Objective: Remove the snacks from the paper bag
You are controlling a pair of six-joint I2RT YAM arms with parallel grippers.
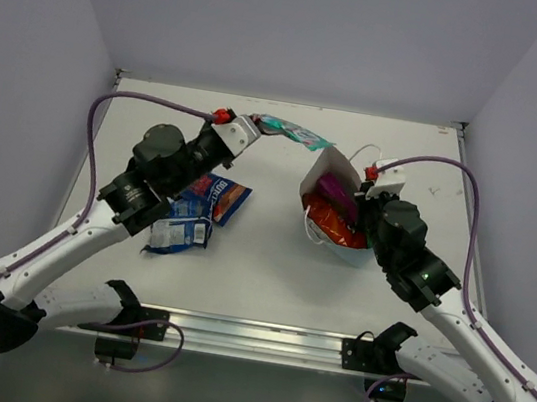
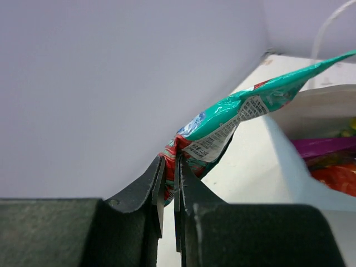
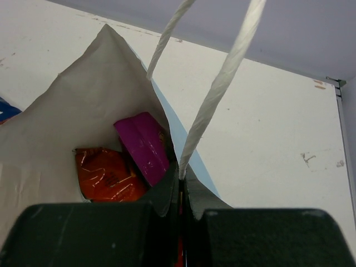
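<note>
Unloading is proceeding: left fingers point(image 2: 149, 186) are pinching the teal packet point(image 2: 233, 117) aloft, far-left of the paper bag point(image 3: 67, 111); right fingers point(image 3: 196, 196) are clamping its rim. Next step is likely calling for setting the packet on the worktop point(image 1: 269, 262), then releasing.

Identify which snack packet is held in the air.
The teal-white packet, pinched in the left tool; the others lie on the table or sit inside the paper bag.

Left arm point(image 1: 60, 241) and right arm point(image 1: 475, 343): white links, black joints and bases. A purple cable point(image 1: 92, 134) ran to a red plug point(image 1: 222, 114) at each white wrist; gripper fingers point(image 2: 194, 194) were black.
</note>
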